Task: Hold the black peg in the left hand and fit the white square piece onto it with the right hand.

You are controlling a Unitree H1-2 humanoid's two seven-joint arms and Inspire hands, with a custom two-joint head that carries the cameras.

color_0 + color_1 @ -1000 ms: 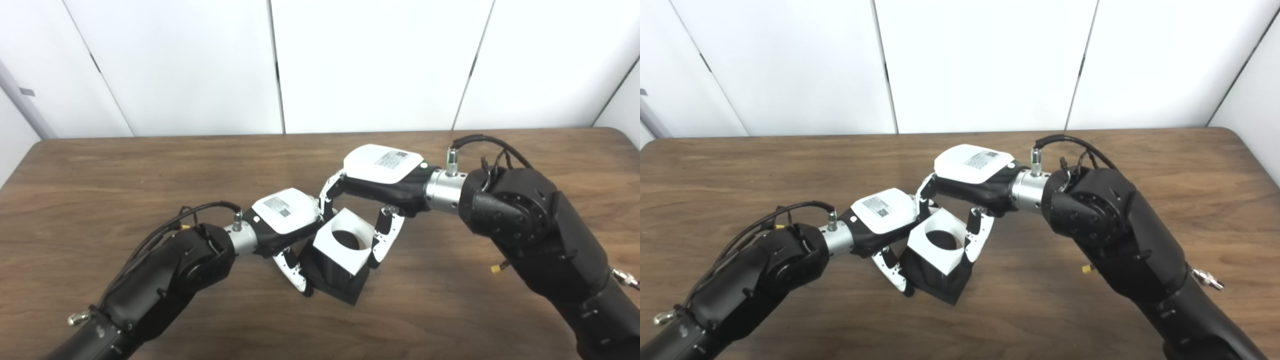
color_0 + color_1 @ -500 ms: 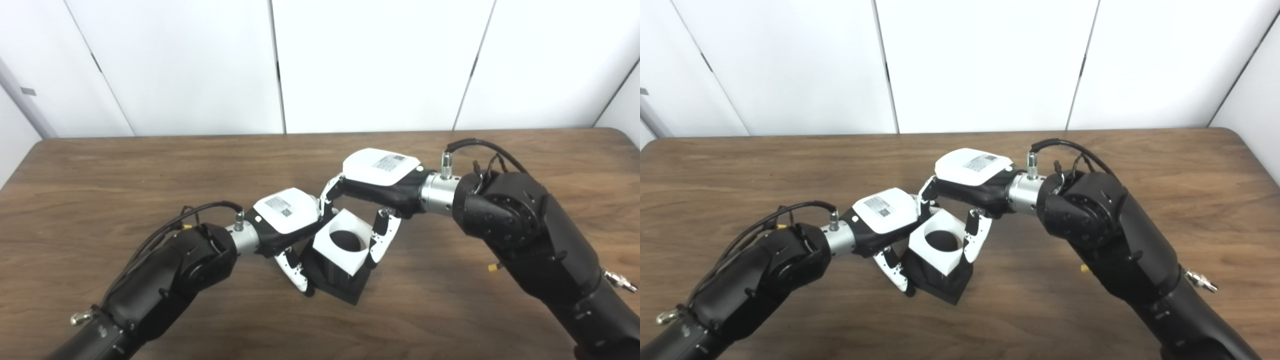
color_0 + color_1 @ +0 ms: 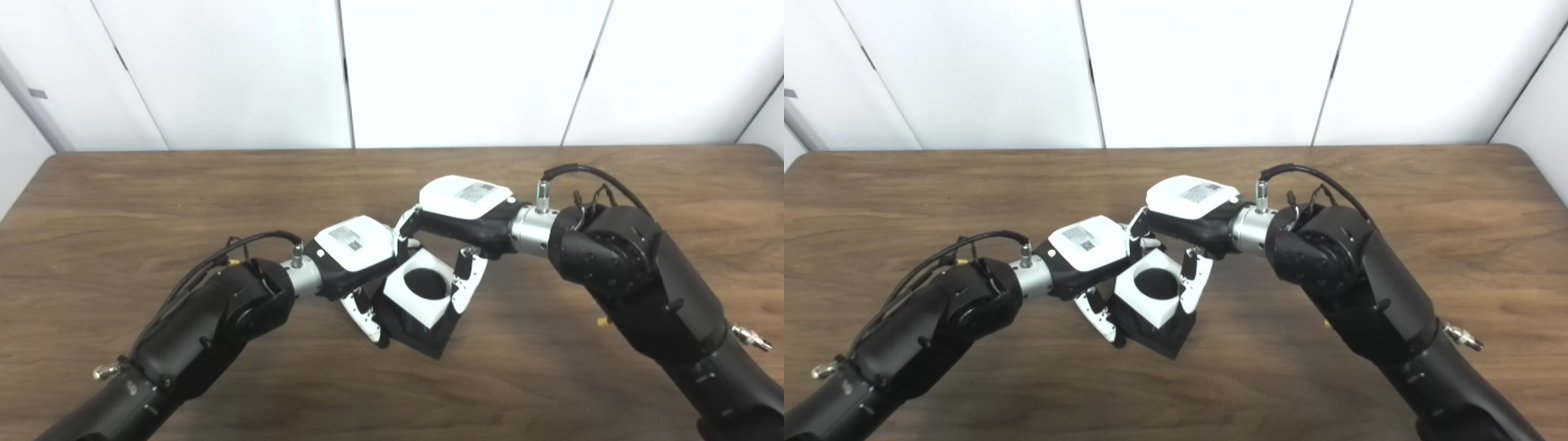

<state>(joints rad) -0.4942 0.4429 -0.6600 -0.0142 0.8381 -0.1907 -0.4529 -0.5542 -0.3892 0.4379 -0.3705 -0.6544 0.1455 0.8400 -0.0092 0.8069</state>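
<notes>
Left eye view puts both of your hands at the middle of the wooden table (image 3: 122, 190), meeting over the same spot. Your left hand (image 3: 352, 254) comes in from the lower left, its white back plate turned up, and its fingers (image 3: 366, 315) curl down against the left side of the black peg (image 3: 422, 337), so it is gripping that piece. Only the peg's dark square base shows clearly, resting on or just above the tabletop; you cannot tell which from these views. Your right hand (image 3: 462, 211) reaches in from the right, with its thumb (image 3: 465, 285) pressed to the right edge of the white square piece (image 3: 416, 294) and its other fingers behind the far corner, so it is closed on that piece. The white square piece sits directly on top of the peg, turned corner-on toward you like a diamond and tilted slightly. Its round hole (image 3: 427, 283) looks filled with black, though you cannot tell how deep the peg has gone in. In the right eye view the same stack appears with the white square piece (image 3: 1151, 291) capping the black peg (image 3: 1160, 337), and both hands touch their parts. Behind the table stands a plain white panelled wall (image 3: 459, 67).
</notes>
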